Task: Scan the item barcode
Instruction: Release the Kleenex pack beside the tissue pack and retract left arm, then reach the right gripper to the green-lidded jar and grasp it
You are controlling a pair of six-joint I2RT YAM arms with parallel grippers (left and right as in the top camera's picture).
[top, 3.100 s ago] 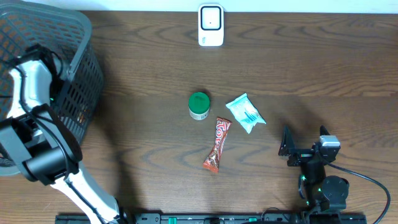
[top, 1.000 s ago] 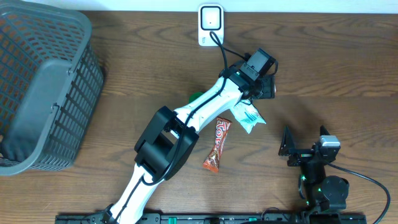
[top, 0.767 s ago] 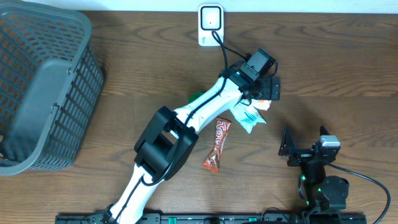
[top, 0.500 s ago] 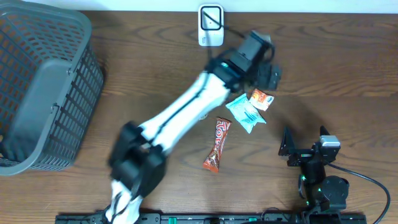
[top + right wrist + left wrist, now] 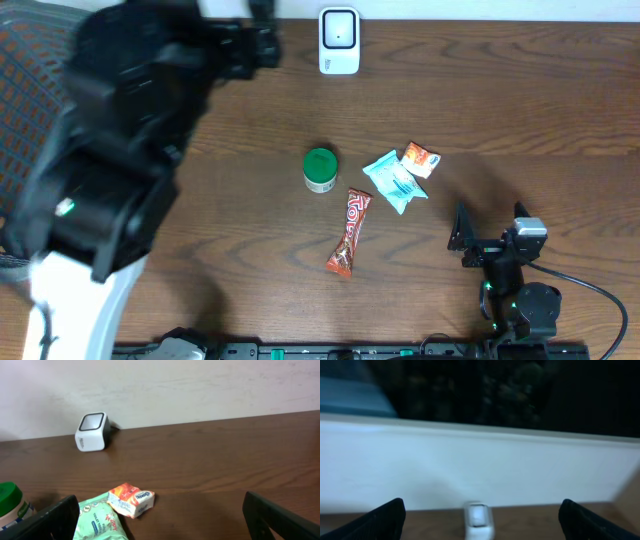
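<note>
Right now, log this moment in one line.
left end effector: open, empty | right end effector: open, empty | packet: on table beside tissues | scanner: at far edge

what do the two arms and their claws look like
The left arm, blurred here, has black housings, a white link and a small green light. The right arm is black with a grey block, green lights and a black cable. The left claw fingers and right claw fingers are black.
</note>
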